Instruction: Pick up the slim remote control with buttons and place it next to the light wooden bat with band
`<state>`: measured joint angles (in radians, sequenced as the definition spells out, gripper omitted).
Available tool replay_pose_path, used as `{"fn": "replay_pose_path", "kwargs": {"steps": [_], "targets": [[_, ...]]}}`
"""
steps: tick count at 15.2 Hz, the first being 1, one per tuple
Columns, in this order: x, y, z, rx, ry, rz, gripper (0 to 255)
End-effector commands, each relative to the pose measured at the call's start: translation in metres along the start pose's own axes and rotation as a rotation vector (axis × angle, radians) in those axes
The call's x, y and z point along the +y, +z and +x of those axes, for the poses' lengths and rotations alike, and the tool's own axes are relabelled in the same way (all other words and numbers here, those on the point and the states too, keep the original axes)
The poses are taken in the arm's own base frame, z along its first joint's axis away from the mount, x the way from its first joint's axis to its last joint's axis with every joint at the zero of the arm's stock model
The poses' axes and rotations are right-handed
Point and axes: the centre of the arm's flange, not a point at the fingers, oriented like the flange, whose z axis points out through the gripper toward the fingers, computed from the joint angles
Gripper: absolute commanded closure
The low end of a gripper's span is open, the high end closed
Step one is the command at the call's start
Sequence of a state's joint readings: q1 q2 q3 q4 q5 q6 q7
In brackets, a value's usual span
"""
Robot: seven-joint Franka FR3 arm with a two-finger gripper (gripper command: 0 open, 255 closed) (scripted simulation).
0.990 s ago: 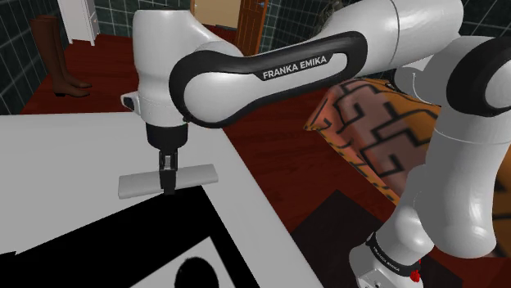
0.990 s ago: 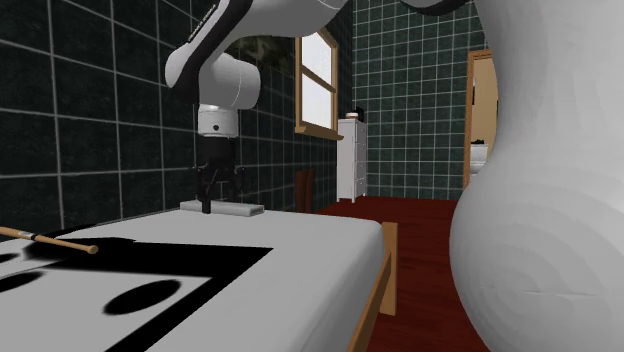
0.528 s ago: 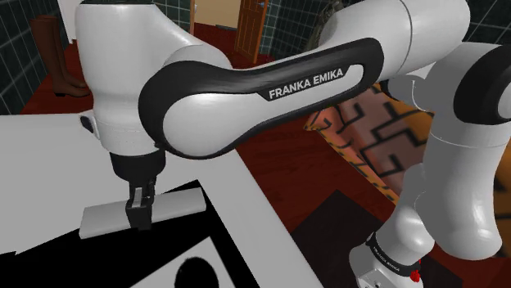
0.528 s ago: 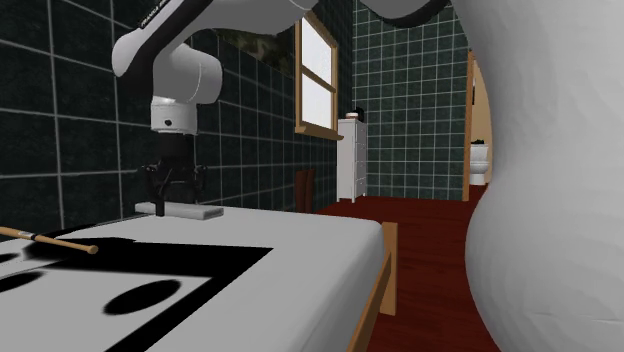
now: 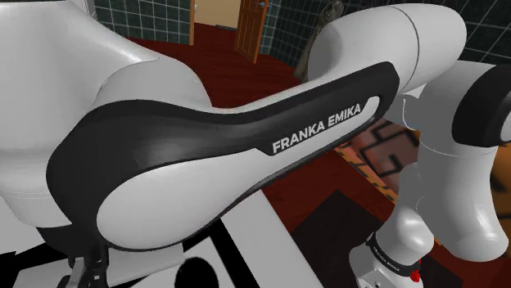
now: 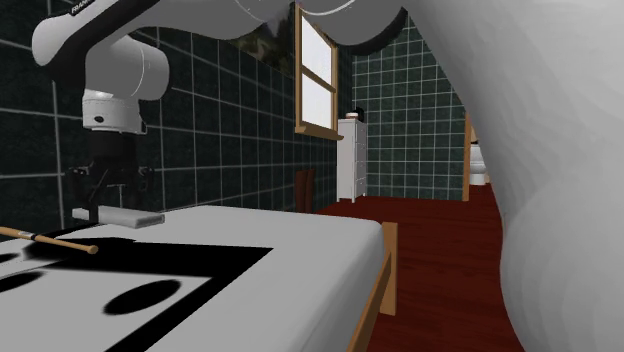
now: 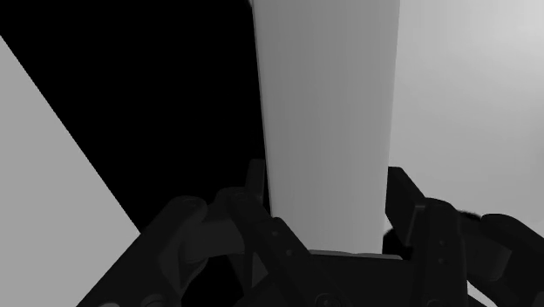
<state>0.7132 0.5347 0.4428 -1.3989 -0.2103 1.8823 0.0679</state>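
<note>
Claw [image 6: 104, 208] clamped on remote [image 6: 128, 216]. Both are further toward the second exterior view's left than half a second back, now near bat [image 6: 48, 238] (lifted or sliding, cannot tell). Wrist view: grey remote pinched between both fingers [image 7: 403, 205]. Bat lies on surface [image 6: 310, 240] beside a black area [image 6: 160, 262]. Shoulder view: arm [image 5: 205, 155] has swung close and blocks most of the surface. White cabinet [image 6: 352, 158] beyond.

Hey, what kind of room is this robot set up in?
Probably a room in a house, perhaps a bathroom: dark green tiled walls, a wood-framed window, and a white cabinet on a dark red floor.
</note>
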Motion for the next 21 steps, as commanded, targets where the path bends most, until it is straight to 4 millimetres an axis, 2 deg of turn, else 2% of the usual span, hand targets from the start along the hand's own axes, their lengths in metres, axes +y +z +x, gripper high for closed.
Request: {"fn": "replay_pose_path", "kwargs": {"steps": [1,4,19,21], "targets": [[-0.024,0.001,0.009,0.0,0.001,0.0,255],[-0.059,0.001,0.025,0.0,0.001,0.0,255],[-0.058,0.081,0.025,0.0,0.001,0.0,255],[-0.058,0.081,0.025,0.0,0.001,0.0,255]]}}
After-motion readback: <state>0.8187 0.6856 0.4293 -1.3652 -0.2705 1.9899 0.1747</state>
